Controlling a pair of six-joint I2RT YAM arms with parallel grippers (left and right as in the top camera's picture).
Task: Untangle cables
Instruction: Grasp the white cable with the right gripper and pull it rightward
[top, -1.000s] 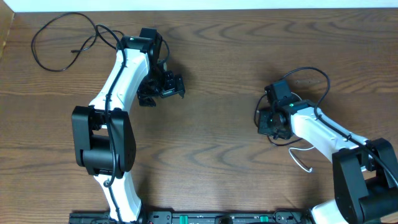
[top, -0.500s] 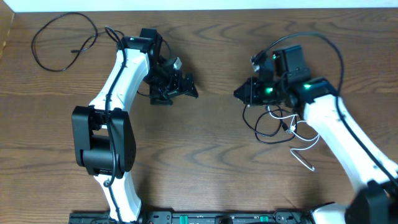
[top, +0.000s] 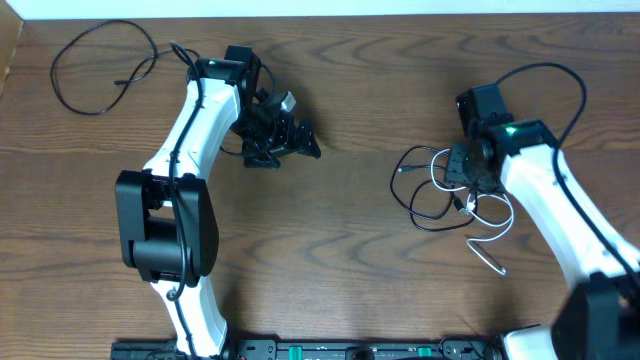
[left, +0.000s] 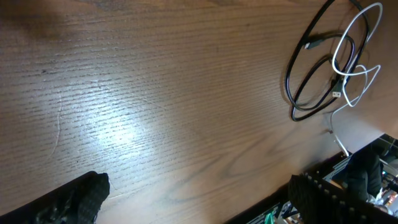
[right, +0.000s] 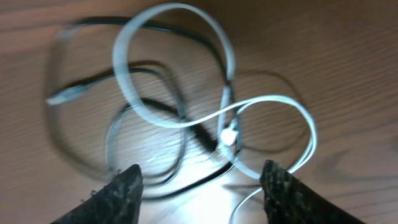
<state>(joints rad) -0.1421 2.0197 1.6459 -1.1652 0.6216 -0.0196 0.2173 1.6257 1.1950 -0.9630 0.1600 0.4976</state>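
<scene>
One black cable (top: 66, 95) lies alone as a loose loop at the table's far left corner. A second black cable (top: 413, 214) and a white cable (top: 497, 231) lie looped over each other on the right. My right gripper (top: 463, 176) hovers over this pile, open, with nothing held. In the right wrist view (right: 202, 193) the white cable (right: 163, 119) crosses the black cable (right: 114, 127) just ahead of my fingertips (right: 121, 190). My left gripper (top: 288, 150) stands open over bare wood at centre left. Its wrist view (left: 199, 199) shows the pile of cables (left: 297, 79) far off.
The right arm's own thick black cable (top: 575, 85) arcs above its wrist. The white cable's tail runs toward the front right (top: 492, 264). The table's front edge carries a dark rail (top: 330, 350). A pale strip (top: 320, 8) runs along the table's far edge.
My right gripper opened and let go of the cables it was lifting. It moved right, and the pile now lies spread on the table. The left gripper barely moved.
</scene>
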